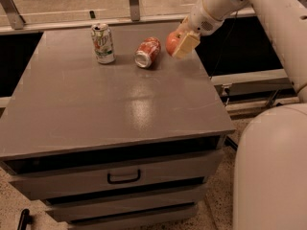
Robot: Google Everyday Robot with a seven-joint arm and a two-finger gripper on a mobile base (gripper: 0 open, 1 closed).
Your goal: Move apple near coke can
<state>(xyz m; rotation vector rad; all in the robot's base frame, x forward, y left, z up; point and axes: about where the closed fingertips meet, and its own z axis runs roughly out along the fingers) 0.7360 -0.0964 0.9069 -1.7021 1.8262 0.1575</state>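
The gripper [181, 43], clamped around the apple [171, 42] just right of the toppled coke can [147, 52], could set the can rolling if it drifts left.

The gripper [179, 44] is at the far right of the grey cabinet [120, 104] top, its pale fingers [186, 44] closed around the apple [171, 41]; whether the apple touches the surface cannot be told; the white arm [249, 4] reaches in from the upper right. Just left of the apple lies the coke can [147, 51], on its side with its silver end towards the camera, a small gap between them; further left a white and green soda can [103, 43] stands upright, apart from both. Below the top, a drawer carries a dark handle [123, 178]; the robot's pale body [271, 171] fills the lower right corner.
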